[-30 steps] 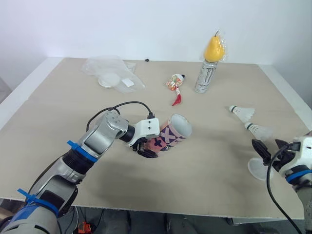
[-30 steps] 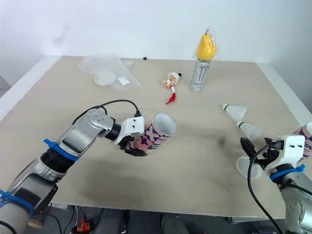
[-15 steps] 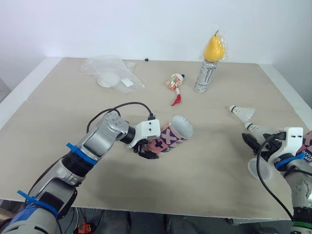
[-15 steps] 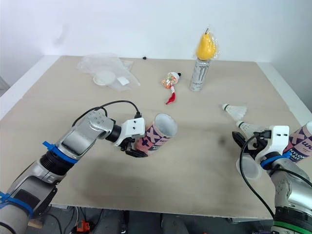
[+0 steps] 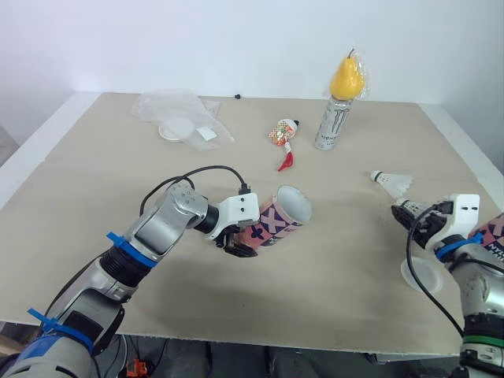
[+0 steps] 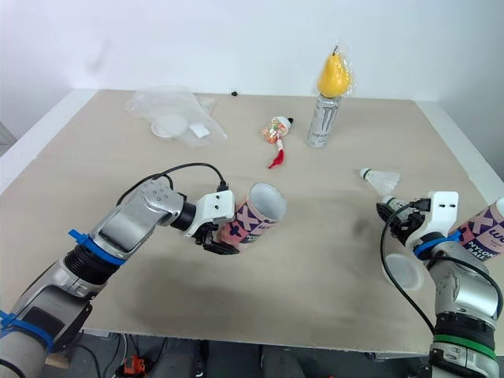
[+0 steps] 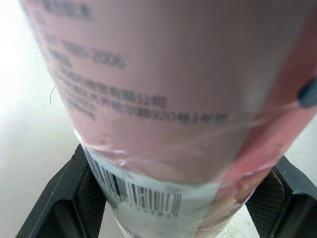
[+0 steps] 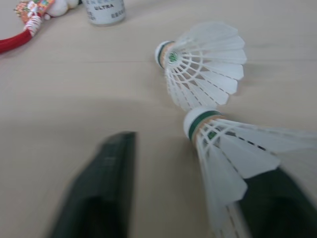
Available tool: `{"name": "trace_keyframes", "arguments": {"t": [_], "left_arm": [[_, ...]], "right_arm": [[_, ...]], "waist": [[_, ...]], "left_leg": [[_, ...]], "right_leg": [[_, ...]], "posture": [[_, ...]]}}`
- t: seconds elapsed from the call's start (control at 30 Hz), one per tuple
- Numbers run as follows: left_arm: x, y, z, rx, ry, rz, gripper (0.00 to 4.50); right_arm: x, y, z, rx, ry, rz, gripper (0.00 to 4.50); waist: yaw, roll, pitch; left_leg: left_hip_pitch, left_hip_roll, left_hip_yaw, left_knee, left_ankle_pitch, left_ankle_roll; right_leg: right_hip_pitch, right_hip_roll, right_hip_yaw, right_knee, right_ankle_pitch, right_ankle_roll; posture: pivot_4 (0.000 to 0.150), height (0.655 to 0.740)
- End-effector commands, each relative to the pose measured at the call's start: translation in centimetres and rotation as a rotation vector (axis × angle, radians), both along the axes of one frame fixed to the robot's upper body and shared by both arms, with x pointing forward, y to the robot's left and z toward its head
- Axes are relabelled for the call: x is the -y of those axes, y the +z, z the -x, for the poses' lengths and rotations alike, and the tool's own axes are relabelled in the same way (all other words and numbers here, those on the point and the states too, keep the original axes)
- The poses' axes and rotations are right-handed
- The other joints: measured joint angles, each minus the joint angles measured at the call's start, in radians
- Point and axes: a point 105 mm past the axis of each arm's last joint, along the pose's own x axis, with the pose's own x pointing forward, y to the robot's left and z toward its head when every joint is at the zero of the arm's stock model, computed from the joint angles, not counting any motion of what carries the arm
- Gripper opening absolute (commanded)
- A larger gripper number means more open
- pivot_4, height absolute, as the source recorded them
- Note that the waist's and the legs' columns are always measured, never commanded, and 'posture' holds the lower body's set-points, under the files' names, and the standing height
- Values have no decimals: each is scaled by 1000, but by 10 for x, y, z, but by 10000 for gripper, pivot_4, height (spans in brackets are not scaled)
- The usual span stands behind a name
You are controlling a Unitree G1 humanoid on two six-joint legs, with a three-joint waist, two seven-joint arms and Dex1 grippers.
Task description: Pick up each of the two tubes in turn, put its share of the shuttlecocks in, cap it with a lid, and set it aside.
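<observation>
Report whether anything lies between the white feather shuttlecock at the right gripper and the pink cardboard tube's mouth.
Nothing visible does. Bare tan table lies between the white feather shuttlecock in the open right gripper and the pink cardboard tube clamped by the left gripper.

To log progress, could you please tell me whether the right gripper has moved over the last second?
Yes. The right gripper has moved forward, away from the lid, up to the nearer shuttlecock.

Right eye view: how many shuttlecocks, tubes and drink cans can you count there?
Shuttlecocks: 2, the far shuttlecock and the near shuttlecock.
Tubes: 2, the held tube and the second tube at the right edge.
Cans: 1, the can.
Total: 5.
</observation>
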Motion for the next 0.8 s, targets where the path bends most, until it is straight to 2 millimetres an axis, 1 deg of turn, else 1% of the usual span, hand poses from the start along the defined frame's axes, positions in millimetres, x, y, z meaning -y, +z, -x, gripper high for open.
{"name": "trace_keyframes", "arguments": {"t": [0.03, 0.07, 0.1, 0.23, 0.33, 0.4, 0.43, 0.47, 0.5, 0.53, 0.57, 0.6, 0.63, 0.67, 0.7, 0.73, 0.77, 0.8], "left_arm": [[-2, 2, -1, 15, 11, -2, 32664], [-3, 2, -1, 14, 12, -2, 32664], [-3, 2, -1, 15, 13, -3, 32664], [-4, 1, -1, 14, 16, -4, 32664], [-4, 1, -3, 13, 18, -3, 32664], [-4, 2, -3, 15, 18, -3, 32664], [-4, 2, -4, 16, 18, -2, 32664], [-3, 3, -4, 16, 16, -1, 32664], [-3, 3, -4, 15, 12, 1, 32664], [-3, 3, -4, 14, 9, 2, 32664], [-2, 4, -3, 8, 0, 6, 32664], [0, 4, -2, 1, -11, 10, 32664], [0, 4, -2, -6, -18, 13, 32664], [1, 4, -3, -10, -21, 13, 32664], [1, 4, -3, -12, -22, 12, 32664], [0, 4, -4, -11, -25, 6, 32664], [0, 3, -4, -13, -30, 0, 32664], [0, 3, -4, -17, -35, -1, 32664]], "right_arm": [[7, 18, -1, 52, -21, 39, 7795], [7, 18, -1, 52, -21, 39, 3803], [8, 18, 0, 52, -21, 40, 1289], [7, 19, 4, 58, -25, 45, 1289], [5, 26, 10, 71, -21, 67, 1289], [0, 34, 16, 80, 10, 116, 1289], [-4, 45, 20, 100, 28, 140, 1289], [-11, 63, 24, 132, 61, 184, 1289], [-20, 82, 28, 169, 105, 227, 1289], [-27, 93, 32, 191, 135, 255, 1289], [-45, 119, 35, 240, 213, 331, 1289], [-67, 139, 40, 278, 313, 418, 1289], [-94, 152, 47, 306, 441, 517, 1289], [-117, 157, 54, 323, 556, 578, 1289], [-129, 157, 59, 328, 621, 605, 1289], [-147, 161, 67, 352, 716, 628, 1289], [-163, 163, 74, 374, 803, 664, 1289], [-176, 163, 82, 386, 892, 718, 1289]], "waist": [[0, 0, 0], [0, 0, 0], [0, 0, 0], [0, 0, 0], [0, 0, 0], [0, 0, 0], [0, 0, 0], [0, 1, 0], [1, 3, 1], [1, 4, 1], [0, 5, 1], [-2, 7, 1], [-2, 8, 1], [-3, 8, 1], [-2, 5, 2], [-2, 1, 1], [-2, -5, 1], [-1, -7, 2]], "left_leg": [[0, 0, 0, 0, 0, 0], [0, 0, 0, 0, 0, 0], [0, 0, 0, 0, 0, 0], [0, 0, 0, 0, 0, 0], [0, 0, 0, 0, 0, 0], [0, 0, 0, 0, 0, 0], [0, 0, 0, 0, 0, 0], [0, 0, 0, 0, 0, 0], [0, 0, 0, 0, 0, 0], [-1, 0, 0, 0, 0, 0], [-1, -1, 1, 0, 0, 0], [0, -1, 1, 0, 0, 0], [0, -1, 2, 1, 0, 0], [0, -1, 3, 1, 0, 0], [2, 0, 2, 0, 0, 0], [3, 1, 0, 0, 0, 0], [3, 1, -1, 0, 0, 0], [3, 3, -3, 0, 0, 0]], "right_leg": [[0, 0, 0, 0, 0, 0], [0, 0, 0, 0, 0, 0], [0, 0, 0, 0, 0, 0], [0, 0, 0, 0, 0, 0], [0, 0, 0, 0, 0, 0], [0, 0, 0, 0, 0, 0], [0, 0, 0, 0, 0, 0], [0, 0, 0, 0, 0, 0], [0, 0, 0, 0, 0, 0], [-1, 0, 1, 0, 0, 0], [-1, 0, 1, 0, 0, 0], [-1, 0, 2, 0, -1, 0], [-1, -1, 3, 0, -1, -2], [-2, -1, 3, 0, -1, -2], [-1, 0, 3, 0, -1, -2], [0, 1, 1, 0, -2, -4], [1, 2, -1, 0, -2, -5], [1, 2, -3, 0, -3, -6]], "posture": [[1500, 7400], [1500, 7400], [1500, 7400], [1500, 7400], [1500, 7400], [1500, 7400], [1500, 7400], [1500, 7400], [1500, 7400], [1500, 7400], [1500, 7400], [1500, 7400], [1500, 7400], [1500, 7400], [1500, 7400], [1500, 7400], [1500, 7400], [1500, 7400]]}}
